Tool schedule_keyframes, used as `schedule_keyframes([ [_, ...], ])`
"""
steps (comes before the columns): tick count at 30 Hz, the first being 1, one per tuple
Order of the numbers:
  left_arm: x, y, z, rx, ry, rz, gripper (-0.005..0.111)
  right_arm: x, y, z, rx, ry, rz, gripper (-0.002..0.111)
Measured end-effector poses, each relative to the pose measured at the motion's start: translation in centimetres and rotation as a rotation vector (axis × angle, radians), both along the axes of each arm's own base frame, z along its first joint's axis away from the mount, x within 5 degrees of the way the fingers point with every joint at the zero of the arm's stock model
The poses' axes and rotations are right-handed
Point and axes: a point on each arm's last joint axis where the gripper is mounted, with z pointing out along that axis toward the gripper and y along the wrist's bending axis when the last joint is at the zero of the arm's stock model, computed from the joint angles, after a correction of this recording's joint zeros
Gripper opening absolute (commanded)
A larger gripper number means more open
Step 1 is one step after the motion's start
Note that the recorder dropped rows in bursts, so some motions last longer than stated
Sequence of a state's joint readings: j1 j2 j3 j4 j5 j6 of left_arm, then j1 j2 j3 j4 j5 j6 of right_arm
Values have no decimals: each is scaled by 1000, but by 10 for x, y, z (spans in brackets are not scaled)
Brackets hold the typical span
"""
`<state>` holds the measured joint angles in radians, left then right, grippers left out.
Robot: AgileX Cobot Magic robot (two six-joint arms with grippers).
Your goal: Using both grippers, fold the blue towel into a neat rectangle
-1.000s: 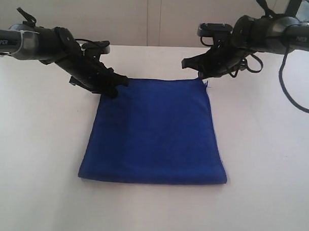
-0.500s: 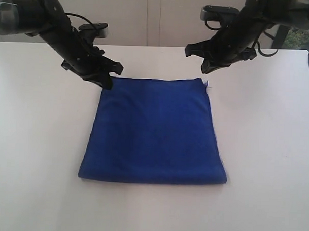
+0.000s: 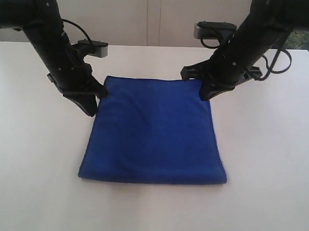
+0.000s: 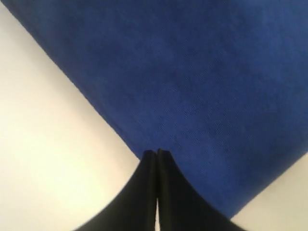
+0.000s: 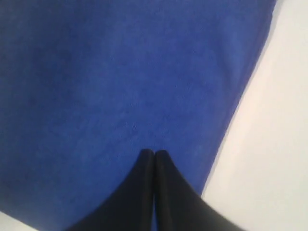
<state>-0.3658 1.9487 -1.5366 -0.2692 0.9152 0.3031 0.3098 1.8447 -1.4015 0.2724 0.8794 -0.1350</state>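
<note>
On the left, my left gripper (image 3: 90,108) hangs with its tip at the left edge of the towel (image 3: 153,138), just beside the far left corner. Its fingers are pressed together and hold nothing. In the left wrist view the tip sits exactly over the border between cloth and table (image 3: 31,167), and I cannot tell whether it touches the cloth.

The towel lies flat in the middle of the table. From both grippers it spreads away toward the near side, so most of the cloth is in front of the tips and a strip up to the far edge is behind them. It looks almost square from here, and I cannot say which side is the longer one.

On the right, my right gripper (image 3: 208,94) is over the far right corner, also with fingers pressed together and empty. In the right wrist view its tip stands a little inside the cloth, with the right edge just beside it.

So each arm is nearest to its own far corner, and the two are nearly level across the far edge. I judge that the next fold depends on this: both must first go on to the near corners, still closed, and open only there. The left tip is lower along the edge than the right one, which could make the fold crooked if it stays so at the near corners.
</note>
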Motion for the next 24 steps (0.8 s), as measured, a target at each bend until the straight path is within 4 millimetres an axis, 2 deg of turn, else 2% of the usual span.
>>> schedule_keyframes([
  [7, -30, -17, -16, 17, 22, -58, 0, -37, 0, -18, -2, 51, 2, 0],
  [12, -39, -17, -35, 25, 21, -44, 0, -59, -3, -50, -24, 134, -6, 0],
  [20, -53, -11, -69, -7, 1, 23, 0, -75, -11, -80, -44, 125, -41, 0],
  [24, -57, -10, -73, -17, 2, 26, 0, -80, -13, -91, -58, 152, -45, 0],
])
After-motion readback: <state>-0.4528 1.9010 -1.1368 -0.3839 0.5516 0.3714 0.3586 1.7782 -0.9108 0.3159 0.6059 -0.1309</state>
